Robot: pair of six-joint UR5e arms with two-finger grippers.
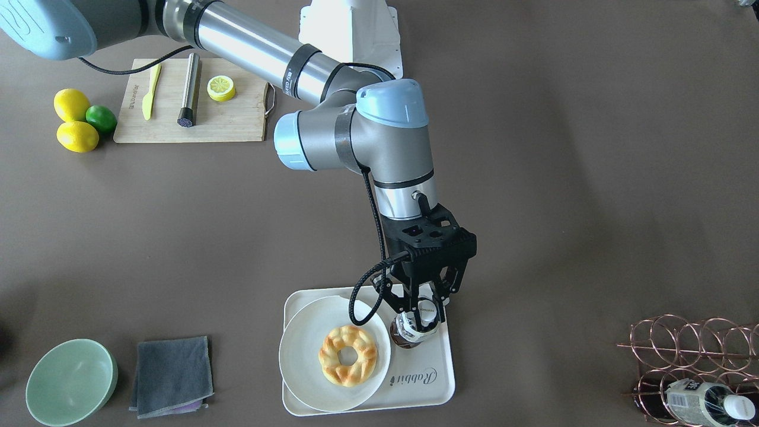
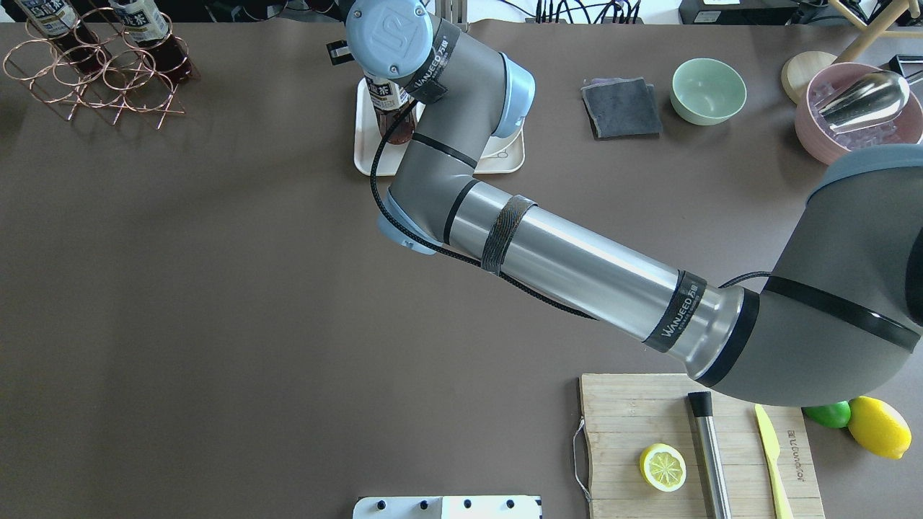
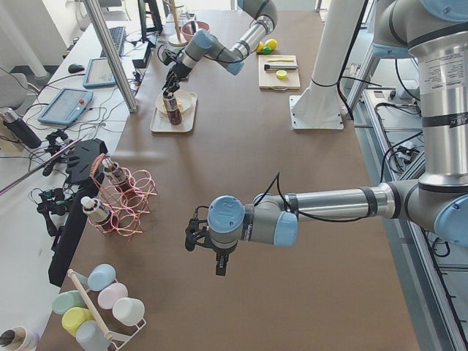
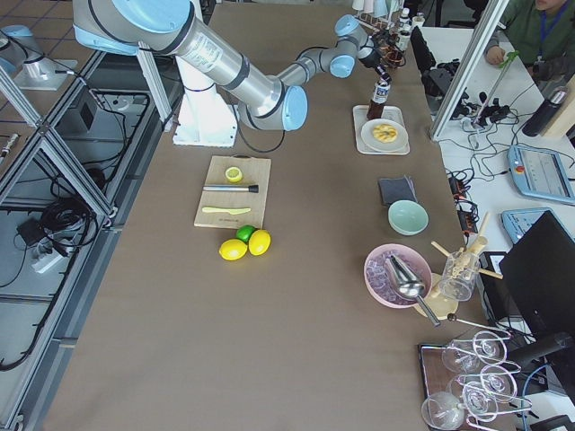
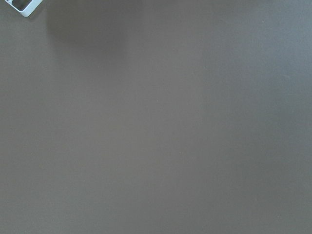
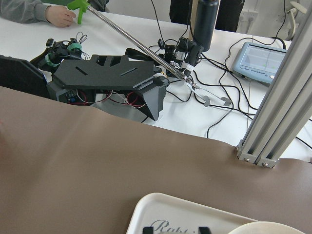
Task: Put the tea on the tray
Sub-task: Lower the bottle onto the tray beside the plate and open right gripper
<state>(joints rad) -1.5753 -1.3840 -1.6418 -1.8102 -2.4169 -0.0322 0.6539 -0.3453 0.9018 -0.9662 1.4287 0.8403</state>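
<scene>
Tea: the tea [image 1: 408, 332] stands upright on the tray [image 1: 440, 363], in the part of the tray on the robot's left side, just beside the plate. Dark liquid shows through its clear body, and its white cap points up.
Tray: cream-white with a raised rim and a dark "Rabbit" print. It lies at the table edge that is far from the robot's base.
Right gripper: the right gripper [image 1: 424, 308] comes down from above the tray. Its two black fingers are closed on the cap of the tea, one on each side.
Right arm: it stretches across the table from the robot's right side to the tray.
Left gripper: the left gripper [image 3: 193, 235] hangs over bare table, well apart from the tray. Only the side view shows it, so I cannot tell if its fingers are apart or together.
Plate: a round white plate [image 1: 302, 356] fills the other part of the tray and carries a golden ring-shaped pastry [image 1: 356, 376].
Cloth: a folded grey cloth [image 1: 172, 376] lies near the tray, on the robot's right of it.
Bowl: a pale green bowl [image 1: 71, 382] sits beyond the cloth, farther from the tray.
Rack: a copper wire rack [image 1: 694, 350] stands well apart from the tray, on the robot's left of it, and two more bottles lie in it.
Cutting board: a wooden cutting board [image 1: 237, 118] lies well apart from the tray, closer to the robot's base.
</scene>
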